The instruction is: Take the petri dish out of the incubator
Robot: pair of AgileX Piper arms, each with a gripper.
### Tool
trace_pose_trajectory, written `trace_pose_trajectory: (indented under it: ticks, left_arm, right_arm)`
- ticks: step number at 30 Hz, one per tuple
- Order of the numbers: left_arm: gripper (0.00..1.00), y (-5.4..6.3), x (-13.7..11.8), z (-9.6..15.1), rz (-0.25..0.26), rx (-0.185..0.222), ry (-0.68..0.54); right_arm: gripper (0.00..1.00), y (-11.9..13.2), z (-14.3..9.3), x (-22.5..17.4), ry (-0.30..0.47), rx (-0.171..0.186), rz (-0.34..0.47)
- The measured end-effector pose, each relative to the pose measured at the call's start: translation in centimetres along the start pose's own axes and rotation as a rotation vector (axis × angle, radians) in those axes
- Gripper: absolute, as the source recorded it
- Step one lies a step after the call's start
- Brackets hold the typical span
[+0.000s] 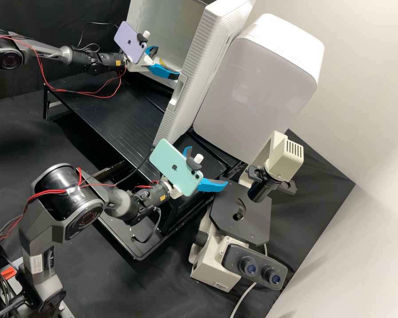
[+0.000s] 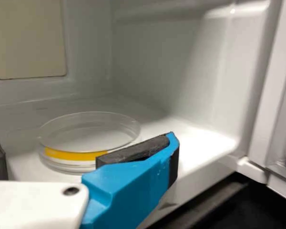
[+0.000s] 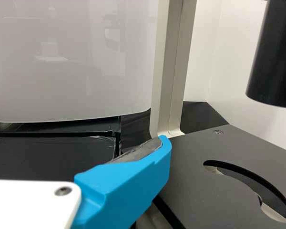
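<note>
The petri dish, clear with a yellow band around its side, lies flat on the white floor of the incubator. My left gripper is inside the incubator's opening, open, with its blue fingers on either side of the dish and not closed on it. The incubator door, white and ribbed, stands swung open. My right gripper hangs open and holds nothing at the edge of the microscope stage, below a large white box.
A grey-white microscope stands at the front right, its black stage just beyond my right gripper. A black raised shelf runs beneath both arms. Red cables trail along the arms.
</note>
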Motion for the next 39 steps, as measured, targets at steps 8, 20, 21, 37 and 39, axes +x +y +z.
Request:
trace_pose_trajectory:
  ticks: [8, 20, 21, 37, 39]
  left_arm:
    - [1.0, -0.2, 0.2, -0.4, 0.03, 0.005, 0.036]
    - [1.0, -1.0, 0.4, 0.6, 0.023, 0.004, -0.044]
    - [1.0, -1.3, 0.5, 0.8, 0.021, 0.005, -0.057]
    - [1.0, -2.4, 1.8, 1.4, 0.099, 0.016, -0.041]
    - [1.0, -2.3, 1.8, 1.0, 0.107, 0.017, -0.013]
  right_arm:
    - [1.0, 0.0, 0.0, 0.0, 0.0, 0.0, 0.0]
    - [1.0, 0.0, 0.0, 0.0, 0.0, 0.0, 0.0]
    - [1.0, 0.0, 0.0, 0.0, 0.0, 0.0, 0.0]
    - [1.0, 0.0, 0.0, 0.0, 0.0, 0.0, 0.0]
    - [1.0, 0.0, 0.0, 0.0, 0.0, 0.0, 0.0]
